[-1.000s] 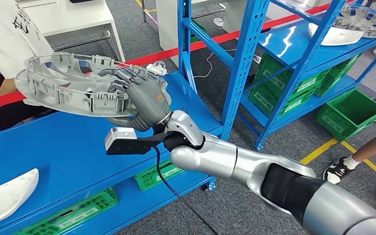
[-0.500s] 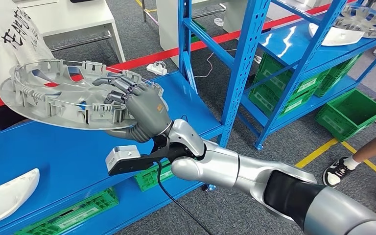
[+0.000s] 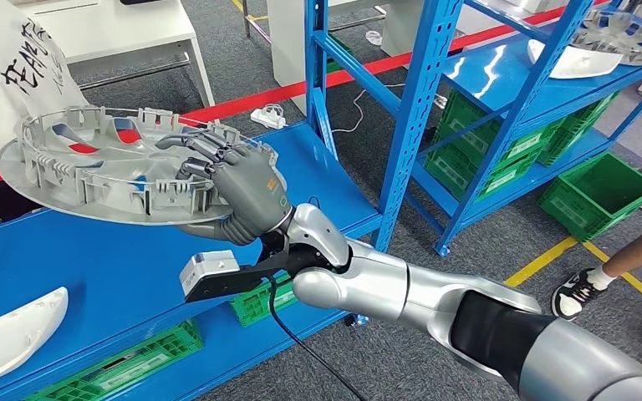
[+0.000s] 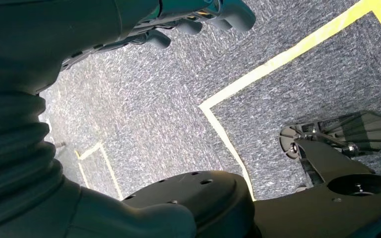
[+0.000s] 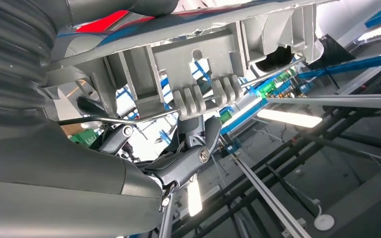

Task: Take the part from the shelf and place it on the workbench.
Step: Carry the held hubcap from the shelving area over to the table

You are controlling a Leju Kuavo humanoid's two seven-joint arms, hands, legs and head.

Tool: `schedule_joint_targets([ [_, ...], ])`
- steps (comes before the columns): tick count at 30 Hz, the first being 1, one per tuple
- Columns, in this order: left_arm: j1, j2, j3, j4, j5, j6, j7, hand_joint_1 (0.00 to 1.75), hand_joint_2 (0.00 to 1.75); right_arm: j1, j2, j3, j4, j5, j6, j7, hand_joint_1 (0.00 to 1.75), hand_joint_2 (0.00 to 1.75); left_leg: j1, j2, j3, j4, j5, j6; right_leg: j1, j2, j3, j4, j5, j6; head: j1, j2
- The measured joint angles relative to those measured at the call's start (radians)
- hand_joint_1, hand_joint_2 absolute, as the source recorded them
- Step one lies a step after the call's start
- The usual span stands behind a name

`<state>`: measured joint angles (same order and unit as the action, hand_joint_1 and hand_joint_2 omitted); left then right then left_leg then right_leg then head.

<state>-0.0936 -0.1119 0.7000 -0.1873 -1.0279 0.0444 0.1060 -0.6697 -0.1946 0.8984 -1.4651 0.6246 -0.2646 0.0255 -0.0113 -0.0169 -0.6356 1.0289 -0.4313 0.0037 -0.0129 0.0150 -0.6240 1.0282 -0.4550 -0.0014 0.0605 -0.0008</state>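
The right hand (image 3: 247, 194) gripped the part (image 3: 109, 167), a round grey wheel cover with ribbed tabs along its rim, fingers (image 3: 196, 146) hooked over its near edge and thumb beneath. The part hung nearly level, slightly tilted, above the blue worktop (image 3: 92, 276), not touching it. In the right wrist view the fingers (image 5: 188, 161) lay curled against the part's upper side, by a thin wire ring running along its tabs.

On the worktop, toward the robot from the part, lay a white curved piece (image 3: 12, 334). Green crates (image 3: 125, 363) sat below the worktop. Behind the part stood a person in a white shirt (image 3: 17, 75).

The left hand (image 4: 198, 15) hung over grey carpet with yellow tape lines (image 4: 278, 59), fingers stretched out, holding nothing.

Well right of the part stood the blue shelf (image 3: 501, 92), carrying another wheel cover (image 3: 623, 33).
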Motion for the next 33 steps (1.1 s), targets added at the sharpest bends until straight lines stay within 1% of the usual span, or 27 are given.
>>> schedule_joint_targets([
  [3,-0.001,0.000,0.003,0.000,-0.003,-0.003,0.002,0.00,1.75,0.007,0.000,0.000,-0.010,0.018,0.003,0.009,1.75,1.75,-0.003,0.000,0.000,0.003,-0.003,0.005,-0.003,0.000,0.002,0.000,-0.001,0.005,0.000,0.000],
  [5,-0.001,0.001,0.004,0.000,-0.005,-0.003,0.004,0.00,1.75,0.013,0.000,0.000,-0.016,0.027,0.008,0.014,1.75,1.75,-0.004,0.000,0.001,0.003,-0.001,0.010,-0.004,0.000,0.003,-0.001,0.002,0.012,0.000,0.000],
  [6,-0.001,0.001,0.004,0.000,-0.007,-0.003,0.006,0.00,1.75,0.016,-0.001,0.000,-0.018,0.031,0.011,0.015,1.75,1.75,-0.002,0.001,0.003,-0.001,0.003,0.014,-0.005,0.000,0.004,0.001,0.000,0.014,0.000,0.000],
  [7,-0.002,0.000,0.004,0.000,-0.009,-0.003,0.007,0.00,1.75,0.020,-0.001,0.000,-0.021,0.035,0.013,0.015,1.75,1.75,0.001,0.003,0.005,-0.005,0.008,0.018,-0.004,-0.001,0.001,0.011,-0.011,0.017,0.001,0.000],
  [8,-0.002,0.000,0.005,0.000,-0.010,-0.003,0.008,0.00,1.75,0.022,-0.001,0.000,-0.023,0.039,0.014,0.014,1.75,1.75,0.004,0.005,0.005,-0.010,0.013,0.021,-0.003,-0.002,-0.008,0.037,-0.035,0.019,0.002,0.000],
  [9,-0.003,0.000,0.005,0.000,-0.010,-0.002,0.009,0.00,1.75,0.025,-0.001,0.000,-0.024,0.043,0.016,0.014,1.75,1.75,0.006,0.007,0.004,-0.013,0.016,0.024,-0.003,-0.004,-0.024,0.083,-0.070,0.020,0.004,0.000],
  [11,-0.002,0.001,0.006,0.000,-0.007,-0.002,0.011,0.00,1.75,0.028,-0.001,0.000,-0.026,0.048,0.023,0.014,1.75,1.75,0.006,0.009,-0.002,-0.012,0.019,0.026,-0.002,-0.006,-0.071,0.213,-0.148,0.022,0.007,0.000],
  [12,-0.001,0.001,0.008,0.000,-0.004,-0.001,0.011,0.00,1.75,0.029,-0.001,0.000,-0.026,0.050,0.027,0.014,1.75,1.75,0.006,0.009,-0.007,-0.010,0.021,0.025,-0.003,-0.007,-0.085,0.262,-0.168,0.023,0.008,0.000],
  [13,0.001,0.001,0.010,0.000,0.000,0.000,0.010,0.00,1.75,0.029,0.000,0.001,-0.026,0.051,0.032,0.014,1.75,1.75,0.006,0.010,-0.012,-0.008,0.023,0.023,-0.003,-0.007,-0.083,0.279,-0.171,0.023,0.008,0.000],
  [14,0.003,0.001,0.013,0.000,0.004,0.001,0.009,0.00,1.75,0.029,0.001,0.002,-0.026,0.052,0.036,0.014,1.75,1.75,0.007,0.010,-0.017,-0.004,0.026,0.020,-0.003,-0.008,-0.062,0.255,-0.156,0.022,0.008,0.000],
  [15,0.004,0.001,0.016,0.000,0.007,0.002,0.007,0.00,1.75,0.028,0.004,0.003,-0.026,0.052,0.039,0.015,1.75,1.75,0.008,0.009,-0.023,-0.001,0.028,0.017,-0.003,-0.009,-0.021,0.195,-0.131,0.020,0.008,0.000],
  [16,0.005,0.001,0.019,0.000,0.010,0.002,0.004,0.00,1.75,0.026,0.007,0.005,-0.026,0.052,0.041,0.014,1.75,1.75,0.009,0.009,-0.029,0.004,0.031,0.012,-0.003,-0.010,0.023,0.124,-0.114,0.018,0.008,0.000],
  [17,0.006,0.002,0.023,0.000,0.012,0.003,0.002,0.00,1.75,0.025,0.012,0.006,-0.026,0.052,0.043,0.014,1.75,1.75,0.009,0.008,-0.033,0.007,0.035,0.007,-0.001,-0.009,0.056,0.069,-0.096,0.013,0.008,0.000],
  [18,0.007,0.003,0.026,0.000,0.015,0.004,-0.001,0.00,1.75,0.023,0.016,0.008,-0.026,0.052,0.045,0.014,1.75,1.75,0.009,0.007,-0.036,0.009,0.038,0.000,0.001,-0.008,0.076,0.033,-0.088,0.007,0.009,0.000],
  [19,0.008,0.004,0.029,0.000,0.017,0.005,-0.004,0.00,1.75,0.021,0.022,0.010,-0.026,0.052,0.046,0.013,1.75,1.75,0.009,0.006,-0.038,0.009,0.043,-0.007,0.004,-0.006,0.080,0.021,-0.085,0.000,0.009,0.000],
  [20,0.010,0.004,0.032,-0.001,0.020,0.005,-0.006,0.00,1.75,0.020,0.027,0.012,-0.026,0.053,0.048,0.013,1.75,1.75,0.008,0.005,-0.039,0.007,0.049,-0.015,0.006,-0.005,0.076,0.023,-0.077,-0.008,0.010,0.000],
  [22,0.016,0.007,0.038,-0.001,0.024,0.005,-0.011,0.00,1.75,0.020,0.036,0.016,-0.026,0.056,0.052,0.014,1.75,1.75,0.010,0.002,-0.043,0.006,0.053,-0.030,0.004,-0.007,0.066,0.018,-0.066,-0.025,0.009,0.000],
  [23,0.019,0.008,0.041,-0.001,0.026,0.005,-0.013,0.00,1.75,0.020,0.041,0.019,-0.026,0.059,0.054,0.015,1.75,1.75,0.011,0.002,-0.049,0.019,0.035,-0.036,0.002,-0.009,0.060,0.015,-0.058,-0.033,0.009,0.000],
  [24,0.022,0.009,0.044,-0.001,0.028,0.005,-0.016,0.00,1.75,0.021,0.046,0.021,-0.026,0.062,0.057,0.015,1.75,1.75,0.013,0.003,-0.060,0.050,0.000,-0.042,0.001,-0.011,0.052,0.013,-0.048,-0.039,0.009,0.000],
  [26,0.024,0.011,0.051,-0.001,0.034,0.005,-0.019,0.00,1.75,0.027,0.055,0.026,-0.026,0.073,0.061,0.018,1.75,1.75,0.015,0.005,-0.094,0.171,-0.098,-0.051,0.001,-0.012,0.032,0.014,-0.030,-0.045,0.008,0.000],
  [27,0.025,0.012,0.054,-0.001,0.037,0.005,-0.020,0.00,1.75,0.032,0.058,0.029,-0.026,0.079,0.063,0.020,1.75,1.75,0.015,0.006,-0.106,0.234,-0.133,-0.054,0.002,-0.013,0.020,0.014,-0.021,-0.045,0.008,0.000],
  [28,0.026,0.012,0.057,-0.001,0.041,0.005,-0.020,0.00,1.75,0.036,0.062,0.032,-0.026,0.085,0.065,0.021,1.75,1.75,0.015,0.007,-0.107,0.276,-0.147,-0.055,0.003,-0.014,0.008,0.015,-0.012,-0.044,0.008,0.000],
  [29,0.026,0.012,0.060,-0.001,0.044,0.005,-0.020,0.00,1.75,0.040,0.068,0.035,-0.026,0.091,0.070,0.023,1.75,1.75,0.015,0.007,-0.090,0.280,-0.140,-0.054,0.003,-0.015,-0.004,0.015,-0.003,-0.044,0.008,0.000],
  [30,0.027,0.012,0.064,-0.001,0.047,0.005,-0.019,0.00,1.75,0.042,0.074,0.037,-0.026,0.096,0.077,0.024,1.75,1.75,0.015,0.007,-0.054,0.247,-0.120,-0.052,0.004,-0.015,-0.014,0.016,0.005,-0.042,0.008,0.000],
  [31,0.027,0.012,0.068,-0.001,0.050,0.006,-0.018,0.00,1.75,0.043,0.082,0.040,-0.026,0.102,0.087,0.025,1.75,1.75,0.015,0.007,-0.002,0.183,-0.100,-0.048,0.004,-0.015,-0.023,0.016,0.013,-0.040,0.008,0.000],
  [32,0.026,0.013,0.071,-0.001,0.053,0.006,-0.018,0.00,1.75,0.043,0.092,0.041,-0.027,0.108,0.097,0.025,1.75,1.75,0.014,0.007,0.054,0.106,-0.093,-0.044,0.005,-0.014,-0.030,0.017,0.020,-0.037,0.008,0.000],
  [33,0.025,0.013,0.075,-0.002,0.054,0.008,-0.018,0.00,1.75,0.043,0.101,0.042,-0.027,0.114,0.107,0.025,1.75,1.75,0.011,0.006,0.095,0.046,-0.091,-0.039,0.006,-0.014,-0.034,0.016,0.027,-0.032,0.009,0.000],
])
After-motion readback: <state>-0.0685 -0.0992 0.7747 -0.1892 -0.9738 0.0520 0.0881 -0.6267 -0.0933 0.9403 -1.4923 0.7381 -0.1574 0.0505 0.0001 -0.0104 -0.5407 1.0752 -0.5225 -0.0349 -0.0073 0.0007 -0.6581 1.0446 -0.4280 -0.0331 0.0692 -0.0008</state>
